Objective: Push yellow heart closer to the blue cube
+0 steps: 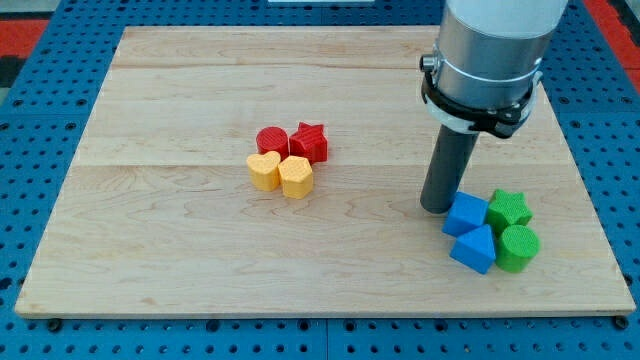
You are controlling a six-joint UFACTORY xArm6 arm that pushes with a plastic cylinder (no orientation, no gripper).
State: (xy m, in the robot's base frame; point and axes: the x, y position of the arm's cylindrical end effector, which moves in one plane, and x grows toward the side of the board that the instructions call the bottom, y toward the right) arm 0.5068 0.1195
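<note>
The yellow heart (264, 170) lies near the middle of the wooden board, touching a yellow hexagonal block (296, 176) on its right. The blue cube (466, 214) sits at the view's lower right. My tip (437, 208) rests on the board just left of the blue cube, touching or nearly touching it, far to the right of the yellow heart.
A red round block (271, 140) and a red star (310, 141) sit just above the yellow pair. A blue triangular block (474, 248), a green star (509, 209) and a green round block (519, 247) cluster around the blue cube. The board's right edge (590, 200) is close.
</note>
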